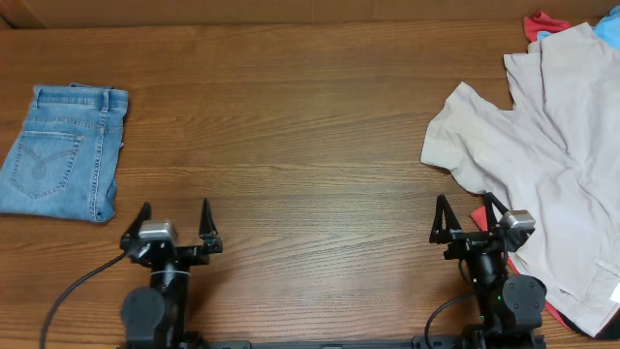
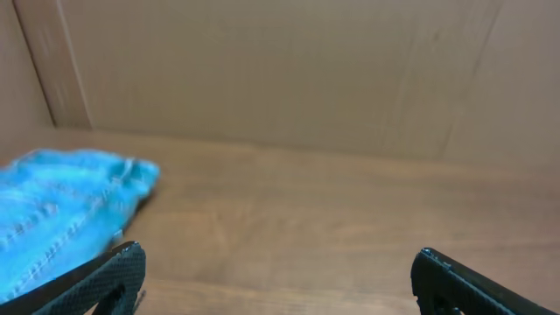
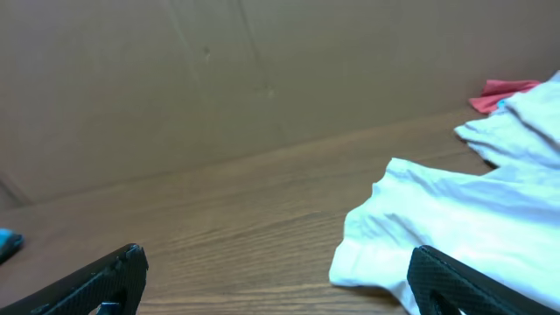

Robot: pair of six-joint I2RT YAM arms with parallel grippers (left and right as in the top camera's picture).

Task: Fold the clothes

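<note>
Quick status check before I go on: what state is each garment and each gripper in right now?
Denim garment: folded, lying flat.
Beige shorts: unfolded, rumpled, spread out.
Red garment: partly covered by the beige shorts; folded or not, cannot tell.
Left gripper: open, holding nothing.
Right gripper: open, holding nothing.

Wide-spread tool (image 3: pixel 276 255) above wooden table (image 3: pixel 210 219), pale shorts (image 3: pixel 455 227) at right, red garment (image 3: pixel 503 91) behind
</note>
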